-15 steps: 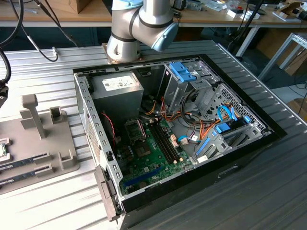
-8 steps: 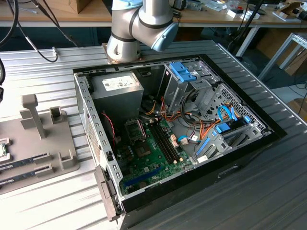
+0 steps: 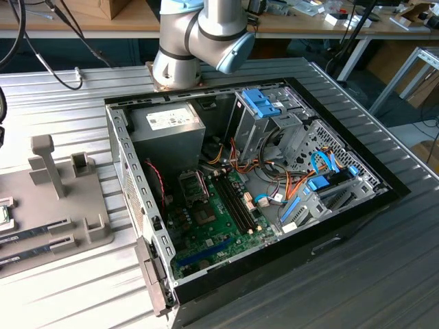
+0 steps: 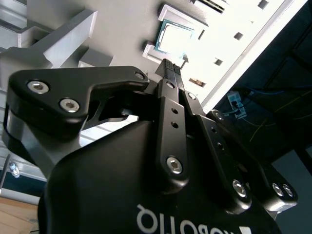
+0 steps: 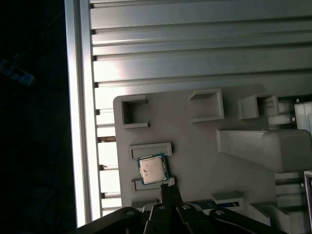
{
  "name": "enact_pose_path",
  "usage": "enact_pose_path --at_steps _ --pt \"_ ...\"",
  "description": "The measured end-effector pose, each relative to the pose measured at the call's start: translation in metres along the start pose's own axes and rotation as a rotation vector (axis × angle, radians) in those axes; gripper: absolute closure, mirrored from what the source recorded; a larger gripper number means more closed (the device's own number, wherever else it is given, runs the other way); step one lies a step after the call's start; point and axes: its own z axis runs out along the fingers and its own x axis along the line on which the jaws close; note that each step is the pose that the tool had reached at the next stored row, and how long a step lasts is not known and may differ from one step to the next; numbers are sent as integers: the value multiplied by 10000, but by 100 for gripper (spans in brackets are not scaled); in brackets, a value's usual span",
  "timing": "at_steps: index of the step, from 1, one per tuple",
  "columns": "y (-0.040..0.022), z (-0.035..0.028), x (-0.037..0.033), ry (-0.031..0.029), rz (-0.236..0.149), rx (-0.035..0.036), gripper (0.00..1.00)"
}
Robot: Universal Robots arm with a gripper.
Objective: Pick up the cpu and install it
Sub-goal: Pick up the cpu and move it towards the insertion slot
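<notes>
Ribbed metal surface is carrying everything. Open computer case is lying on its side across the middle of it, with the motherboard facing up. Arm is standing on its base close to one edge of the surface, just beside the case.

Grey holder plate is sitting near another edge of the surface (dark floor is showing just past that edge in the first wrist view).

Claw is hanging over the plate with its tips pressed together and gripping nothing.

The cpu is lying flat in a shallow pocket of the plate, between two low ribs, metal top up. It is showing just past the claw's tips in both wrist views.
</notes>
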Motion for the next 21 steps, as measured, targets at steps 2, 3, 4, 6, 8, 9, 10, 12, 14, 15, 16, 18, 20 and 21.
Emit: enact_pose_path --at_steps 2,3,4,6,8,9,10,12,14,15,16,18,20,21 --pt "0 4 0 0 0 0 89" --pt "0 5 1 -1 0 0 89" --pt "0 7 1 -2 -1 -1 89" --pt "0 10 1 -1 0 0 89" --pt "-1 14 3 -1 0 0 89" --pt "-1 16 4 -2 0 -1 89" --pt "-1 18 5 -1 0 -1 89" --pt "-1 21 7 -1 0 -1 89" --pt "-2 25 9 0 -1 0 89" --pt "-2 27 9 -1 0 -1 89" --pt "-2 28 10 -1 0 0 89" --pt "-2 31 11 -1 0 -1 89" --pt "-2 34 12 -1 0 0 89" --pt "-3 37 13 -1 -1 -1 89"
